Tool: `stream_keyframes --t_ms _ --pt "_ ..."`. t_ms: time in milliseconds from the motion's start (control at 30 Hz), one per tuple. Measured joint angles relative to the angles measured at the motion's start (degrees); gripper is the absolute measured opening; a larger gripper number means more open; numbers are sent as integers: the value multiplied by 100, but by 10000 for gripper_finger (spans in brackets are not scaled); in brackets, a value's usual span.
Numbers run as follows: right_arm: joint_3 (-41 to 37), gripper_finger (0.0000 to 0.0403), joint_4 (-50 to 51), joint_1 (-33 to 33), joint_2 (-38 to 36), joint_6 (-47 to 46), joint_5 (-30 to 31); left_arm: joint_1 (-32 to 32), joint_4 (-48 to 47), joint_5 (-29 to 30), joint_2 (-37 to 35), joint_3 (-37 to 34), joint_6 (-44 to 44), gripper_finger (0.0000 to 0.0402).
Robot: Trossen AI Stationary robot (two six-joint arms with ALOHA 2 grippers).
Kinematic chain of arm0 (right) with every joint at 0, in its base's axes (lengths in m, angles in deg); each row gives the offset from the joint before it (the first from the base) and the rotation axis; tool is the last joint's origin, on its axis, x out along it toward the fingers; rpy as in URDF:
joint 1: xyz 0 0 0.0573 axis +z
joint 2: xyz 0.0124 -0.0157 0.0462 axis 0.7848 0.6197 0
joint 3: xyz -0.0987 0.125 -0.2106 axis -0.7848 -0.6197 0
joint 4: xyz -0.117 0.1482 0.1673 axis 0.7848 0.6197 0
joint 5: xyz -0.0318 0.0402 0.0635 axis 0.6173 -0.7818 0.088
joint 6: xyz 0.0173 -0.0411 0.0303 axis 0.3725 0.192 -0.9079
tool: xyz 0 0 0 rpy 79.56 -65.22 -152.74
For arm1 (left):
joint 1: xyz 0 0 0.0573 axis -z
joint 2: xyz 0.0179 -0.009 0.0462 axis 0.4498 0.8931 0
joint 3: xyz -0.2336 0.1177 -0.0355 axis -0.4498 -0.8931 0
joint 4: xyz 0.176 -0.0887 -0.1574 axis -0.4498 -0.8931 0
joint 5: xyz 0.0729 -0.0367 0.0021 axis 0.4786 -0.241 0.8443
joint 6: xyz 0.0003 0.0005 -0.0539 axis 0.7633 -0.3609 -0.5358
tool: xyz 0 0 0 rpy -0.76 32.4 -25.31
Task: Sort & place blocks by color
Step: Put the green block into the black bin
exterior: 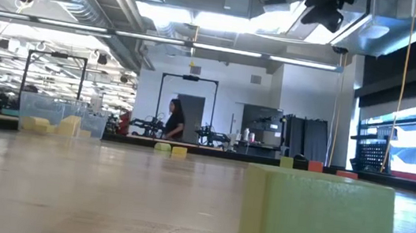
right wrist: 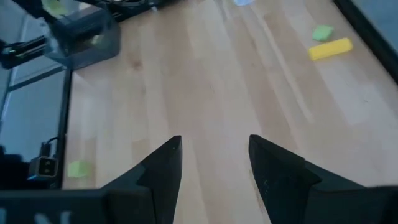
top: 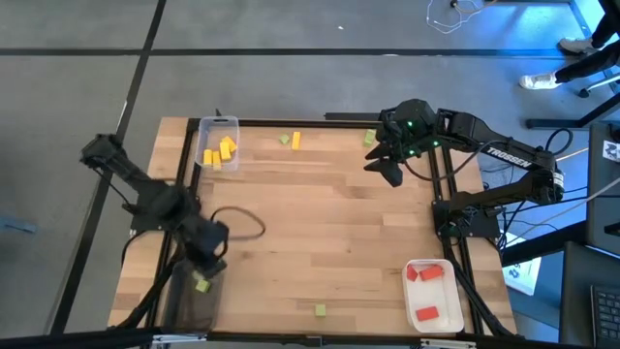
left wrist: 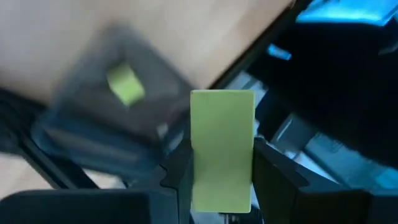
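Two black arms (top: 145, 194), white "TROSSEN" lettering.

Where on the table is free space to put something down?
The wide middle of the table is bare, between the clear tray and the white tray. The far edge is busier: loose blocks and the right gripper. The left gripper occupies the dark tray.

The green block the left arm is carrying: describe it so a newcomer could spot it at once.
Start at the dark tray on the table's near-left corner. The left gripper hangs above it, shut on the green block. Unlike the green block lying in the tray, it is off the surface, clamped between the fingers.
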Motion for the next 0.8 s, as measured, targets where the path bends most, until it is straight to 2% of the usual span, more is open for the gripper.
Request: stream_keyframes --t_ms 167,367,600,800 --pt "0 185 -4 2 0 166 -349 805 229 -285 524 -2 -1294 119" --pt "0 185 -9 2 0 303 -406 1412 1286 -259 1235 -116 -2122 119" --pt "0 185 -11 2 0 302 -411 1557 1720 -241 2031 -181 -2135 119" --pt "0 185 -11 2 0 294 -415 1556 1711 -151 2350 -183 -1920 126"
